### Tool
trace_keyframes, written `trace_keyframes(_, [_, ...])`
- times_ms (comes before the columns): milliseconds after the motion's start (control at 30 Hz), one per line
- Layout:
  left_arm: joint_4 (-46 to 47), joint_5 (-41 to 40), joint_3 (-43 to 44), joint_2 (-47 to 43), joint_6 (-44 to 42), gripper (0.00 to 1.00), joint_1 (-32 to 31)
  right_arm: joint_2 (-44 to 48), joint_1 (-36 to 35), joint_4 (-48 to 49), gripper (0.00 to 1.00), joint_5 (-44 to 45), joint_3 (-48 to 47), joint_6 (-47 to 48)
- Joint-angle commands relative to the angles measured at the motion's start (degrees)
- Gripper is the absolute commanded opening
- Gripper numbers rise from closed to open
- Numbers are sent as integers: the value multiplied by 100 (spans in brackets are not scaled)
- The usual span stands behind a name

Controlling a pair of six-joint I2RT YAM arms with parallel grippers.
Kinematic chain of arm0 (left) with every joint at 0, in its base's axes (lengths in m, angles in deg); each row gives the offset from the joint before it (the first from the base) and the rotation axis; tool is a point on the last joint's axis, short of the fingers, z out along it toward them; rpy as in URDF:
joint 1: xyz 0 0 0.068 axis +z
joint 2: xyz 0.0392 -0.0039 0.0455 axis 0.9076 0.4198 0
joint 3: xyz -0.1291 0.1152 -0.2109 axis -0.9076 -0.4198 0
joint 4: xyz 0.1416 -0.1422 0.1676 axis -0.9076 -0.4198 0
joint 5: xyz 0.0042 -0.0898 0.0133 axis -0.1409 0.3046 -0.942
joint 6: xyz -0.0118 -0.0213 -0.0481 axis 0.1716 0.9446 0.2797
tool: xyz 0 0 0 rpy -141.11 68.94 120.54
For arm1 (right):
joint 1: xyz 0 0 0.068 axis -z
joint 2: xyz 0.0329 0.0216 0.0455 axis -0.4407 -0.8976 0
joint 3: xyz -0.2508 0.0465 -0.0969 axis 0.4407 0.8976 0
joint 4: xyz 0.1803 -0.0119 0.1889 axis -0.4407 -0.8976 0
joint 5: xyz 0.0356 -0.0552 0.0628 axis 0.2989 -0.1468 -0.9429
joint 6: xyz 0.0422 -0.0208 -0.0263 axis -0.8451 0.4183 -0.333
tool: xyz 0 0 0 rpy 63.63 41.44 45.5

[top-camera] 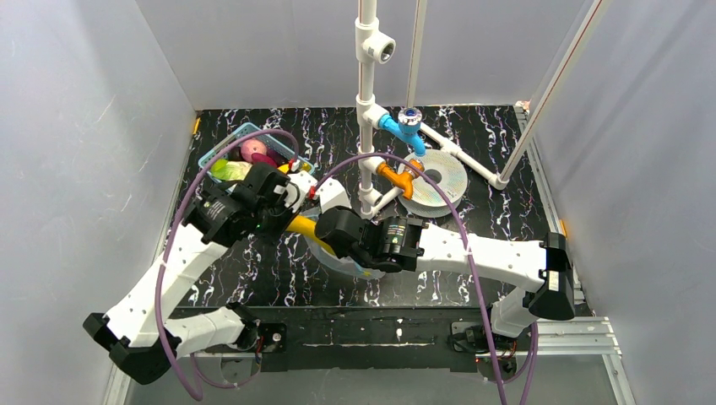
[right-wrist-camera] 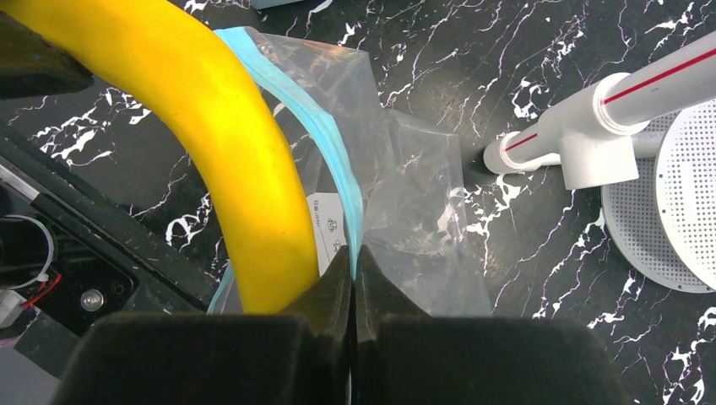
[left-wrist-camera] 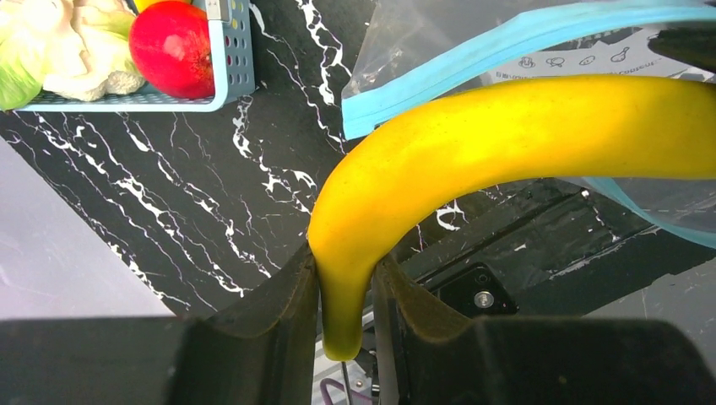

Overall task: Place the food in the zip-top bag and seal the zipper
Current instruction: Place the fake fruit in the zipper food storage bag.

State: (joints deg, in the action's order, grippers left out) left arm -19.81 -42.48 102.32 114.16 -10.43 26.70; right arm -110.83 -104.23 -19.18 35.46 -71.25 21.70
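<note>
A black table [top-camera: 253, 283] veined with white runs from the arms' bases to bare grey walls [top-camera: 84, 126] on three sides.

Mid-table, the left gripper [left-wrist-camera: 346, 283] pinches the narrow tip of a yellow banana [left-wrist-camera: 507, 135] between its dark fingers. The fruit curves up and away toward the zip-top bag [left-wrist-camera: 414, 42]. The right gripper [right-wrist-camera: 355, 270], its jaws pressed together, nips the teal-blue zipper [right-wrist-camera: 333, 148] at the bag's mouth, just beside a white printed label. The crinkled clear plastic trails off behind onto the tabletop. The banana's far end lies in the open mouth, with a teal strip showing on either side of it. How deep it reaches cannot be told.

Beyond the left arm, toward the far left corner, a blue basket [left-wrist-camera: 228, 51] with perforated walls holds a red fruit [left-wrist-camera: 173, 46] and a pale, leafy vegetable [left-wrist-camera: 76, 51], well apart from the bag.

At the far centre stands a white pipe frame [top-camera: 367, 110] with blue and orange fittings. A round white perforated disc [top-camera: 443, 177] lies flat at its foot.
</note>
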Motion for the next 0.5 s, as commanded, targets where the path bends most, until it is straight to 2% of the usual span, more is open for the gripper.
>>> trace_keyframes(0, [-161, 187, 254, 381, -91, 12, -192, 3, -40, 407, 1, -81, -125, 124])
trace_keyframes(100, [-239, 162, 388, 559, 58, 13, -250, -26, -27, 407, 1, -67, -151, 71])
trace_keyframes(367, [-147, 656, 356, 592, 530, 28, -253, 202, 56, 731, 1, -312, 288, -168])
trace_keyframes(467, [-132, 680, 374, 563, 618, 31, -248, 156, 63, 698, 1, -321, 295, -193])
